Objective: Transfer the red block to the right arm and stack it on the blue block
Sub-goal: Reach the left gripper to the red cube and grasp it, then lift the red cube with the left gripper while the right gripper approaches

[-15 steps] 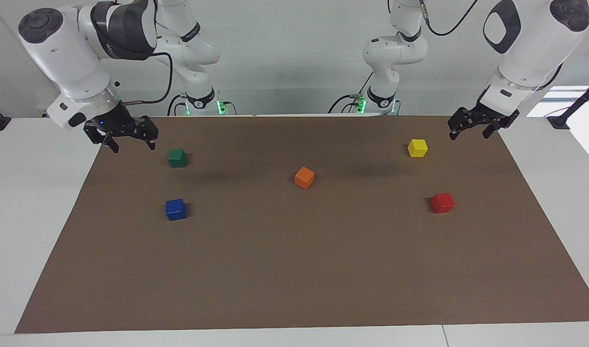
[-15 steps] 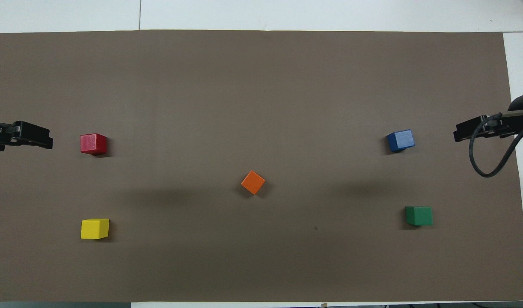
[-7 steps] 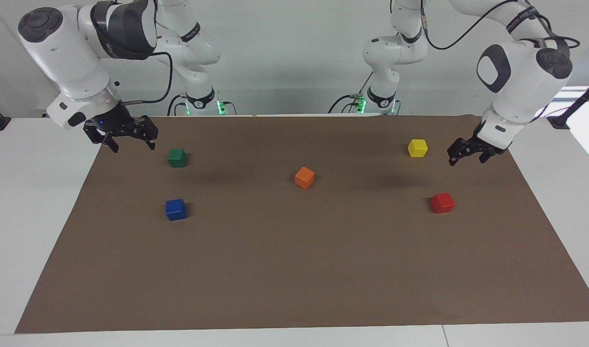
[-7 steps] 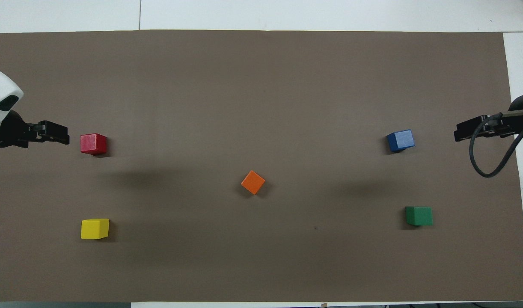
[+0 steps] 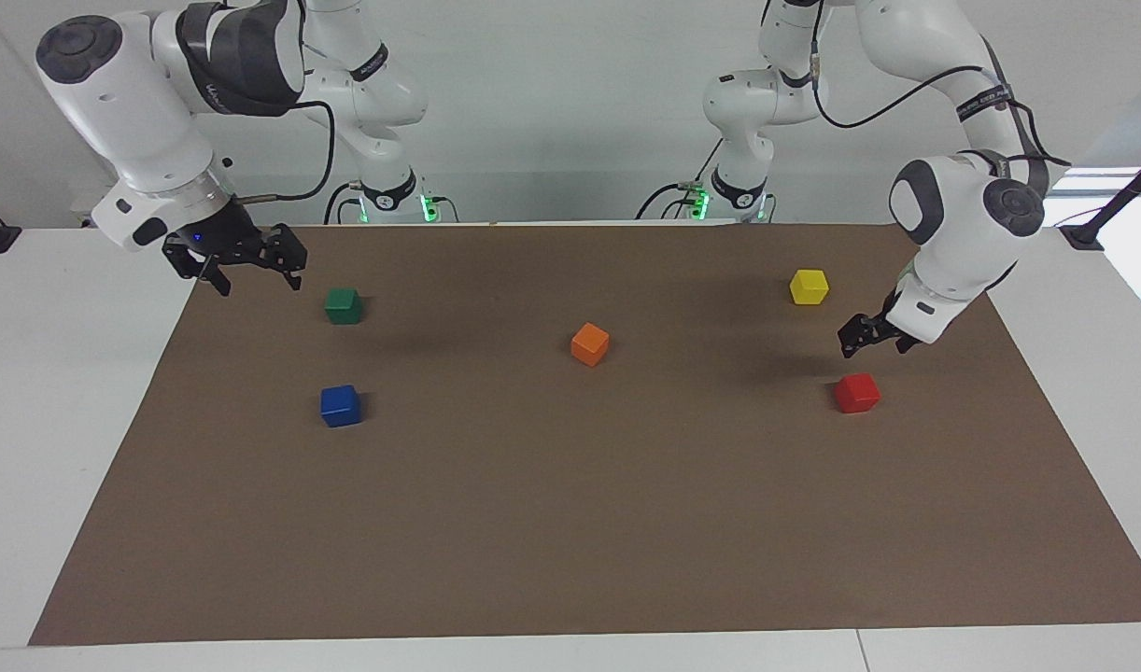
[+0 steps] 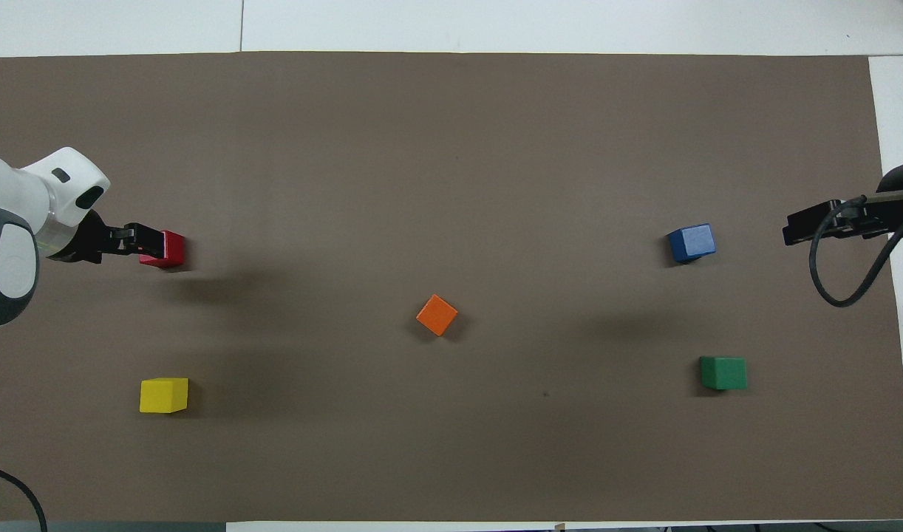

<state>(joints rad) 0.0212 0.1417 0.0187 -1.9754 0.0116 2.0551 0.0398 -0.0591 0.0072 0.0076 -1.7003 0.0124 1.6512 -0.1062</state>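
Observation:
The red block (image 5: pixel 856 393) (image 6: pixel 169 250) lies on the brown mat toward the left arm's end of the table. My left gripper (image 5: pixel 875 343) (image 6: pixel 148 241) hangs open in the air just above it; the overhead view has its fingertips covering the block's edge, and it does not touch the block. The blue block (image 5: pixel 341 406) (image 6: pixel 692 243) sits alone toward the right arm's end. My right gripper (image 5: pixel 256 273) (image 6: pixel 808 228) waits open over the mat's edge at that end, holding nothing.
An orange block (image 5: pixel 589 343) (image 6: pixel 437 315) sits mid-mat. A yellow block (image 5: pixel 809 287) (image 6: pixel 164 395) lies nearer to the robots than the red one. A green block (image 5: pixel 343 305) (image 6: pixel 723 372) lies nearer to the robots than the blue one. White table surrounds the brown mat (image 5: pixel 570 523).
My left arm has swung in from the mat's edge and come down, bringing its open gripper over the red block. The right arm and all blocks stayed put.

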